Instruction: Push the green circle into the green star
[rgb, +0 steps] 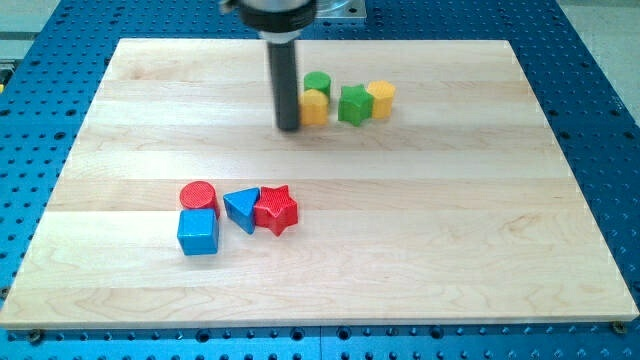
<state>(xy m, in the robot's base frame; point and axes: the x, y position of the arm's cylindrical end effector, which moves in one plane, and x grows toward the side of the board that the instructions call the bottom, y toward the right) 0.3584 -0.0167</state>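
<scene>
Currently my tip (289, 127) rests on the board (450, 250) just to the view's left of a yellow block (314, 107), touching it or nearly so; contact cannot be confirmed. No jaws or fingers exist on this rig, only the bare rod, so nothing is clasped or released.

Main risk: the yellow block sits between my tip and the rest of the cluster. A push toward the view's right would likely drive the yellow block, not the green circle (318, 83), and could shove it into the green star (354, 104), knocking the star away toward the second yellow block (381, 99) at the view's right.

Second risk: the green circle lies just above the first yellow block in the view, seemingly touching it, so any sideways drag may carry the circle off line or roll it past the star.

Position of target: the green circle is up and to the view's right of my tip, near but not in contact, with the star just to its lower right.

Red circle (198, 194), blue cube (198, 231), blue triangle (241, 208) and red star (276, 209) sit well apart toward the view's bottom; low interference risk.
</scene>
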